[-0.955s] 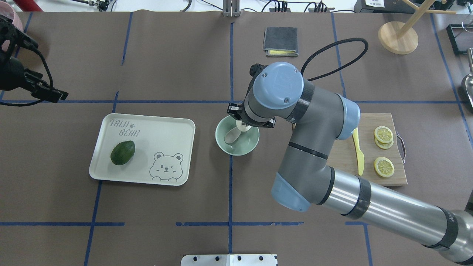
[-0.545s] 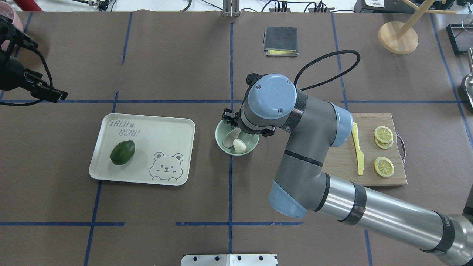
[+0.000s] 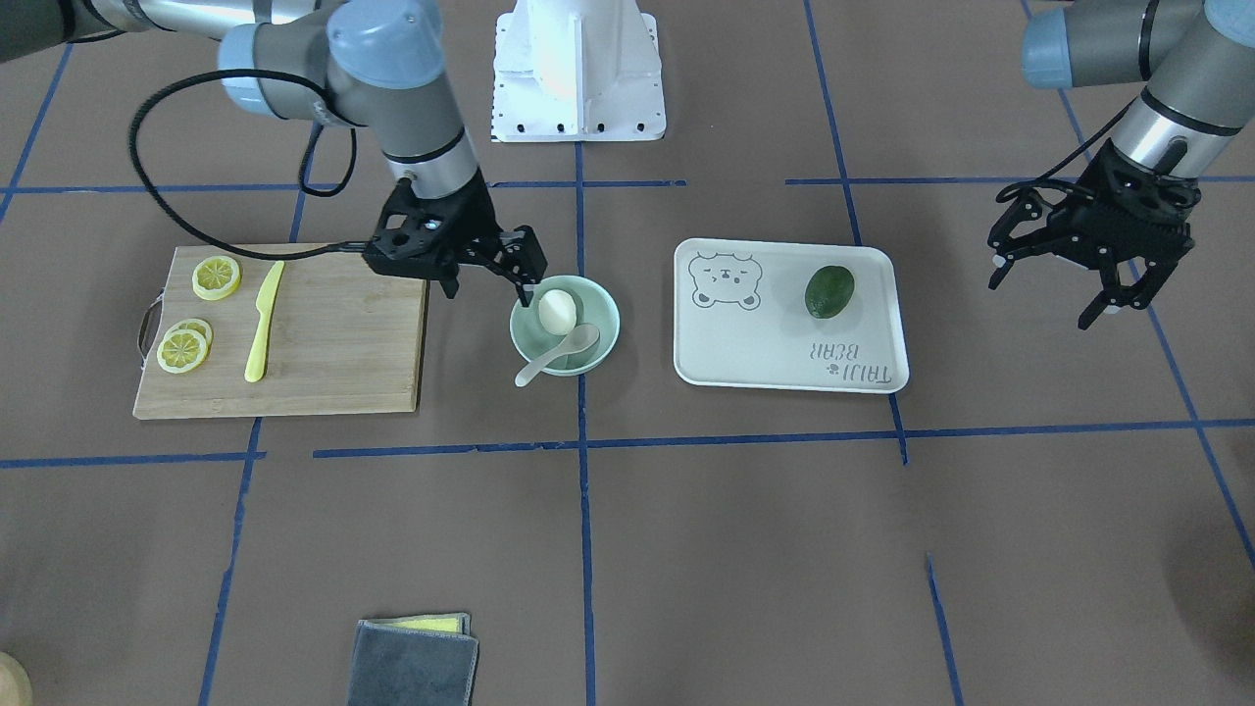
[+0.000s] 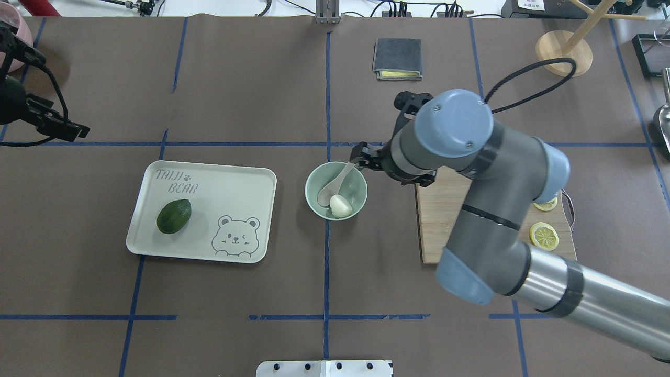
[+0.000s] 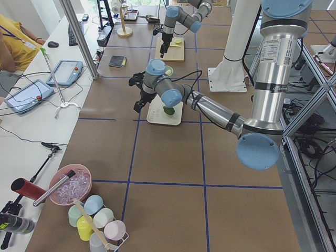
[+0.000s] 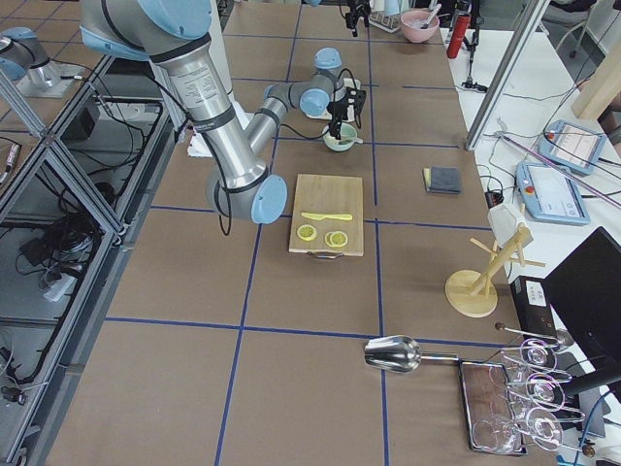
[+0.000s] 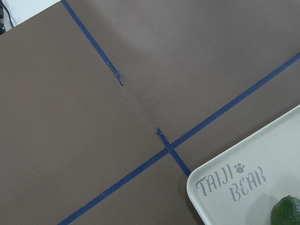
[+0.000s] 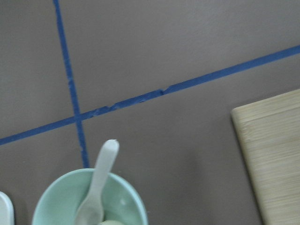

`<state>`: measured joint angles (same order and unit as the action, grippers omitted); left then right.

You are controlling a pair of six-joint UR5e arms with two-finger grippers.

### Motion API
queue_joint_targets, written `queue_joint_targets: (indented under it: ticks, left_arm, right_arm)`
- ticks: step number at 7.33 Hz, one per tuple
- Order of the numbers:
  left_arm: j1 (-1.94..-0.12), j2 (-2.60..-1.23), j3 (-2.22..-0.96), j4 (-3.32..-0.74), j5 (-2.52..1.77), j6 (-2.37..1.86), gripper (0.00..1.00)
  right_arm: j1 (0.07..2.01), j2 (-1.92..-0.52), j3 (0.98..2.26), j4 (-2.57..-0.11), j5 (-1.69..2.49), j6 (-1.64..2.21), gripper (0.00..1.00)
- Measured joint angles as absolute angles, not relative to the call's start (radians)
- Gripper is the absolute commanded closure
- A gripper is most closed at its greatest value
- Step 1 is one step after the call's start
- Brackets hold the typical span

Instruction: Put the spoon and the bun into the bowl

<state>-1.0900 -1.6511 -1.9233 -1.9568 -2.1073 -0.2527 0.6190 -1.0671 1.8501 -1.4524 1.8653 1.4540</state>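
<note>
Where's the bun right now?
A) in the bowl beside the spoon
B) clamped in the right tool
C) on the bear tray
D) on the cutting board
A: the bun lies inside the bowl against the scoop of the spoon, and the right tool is open and empty.

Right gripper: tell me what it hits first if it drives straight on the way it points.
Probably bare table between the bowl and the cutting board: the right gripper points down, open. Its near finger might clip the bowl's rim; depth is unclear.
</note>
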Motion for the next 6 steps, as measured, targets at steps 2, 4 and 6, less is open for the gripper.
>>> queue_joint_targets:
  ticks: [2,4,6]
  left_arm:
    - [-1.249,-1.617,-1.823,-1.959,-2.209,-0.05,0.01]
    - [-1.407,-1.599,-1.741,-1.957,-2.319,0.112,0.0]
    - [-1.505,-1.597,-1.679,-1.958,-2.341,0.105,0.0]
  right_arm:
    - [0.778,-1.254,1.938,-1.449,2.014,1.235,0.0]
    - [0.949,-1.424,1.981,-1.449,2.15,0.964,0.0]
    - [1.094,-1.534,1.958,-1.452,2.235,0.67,0.0]
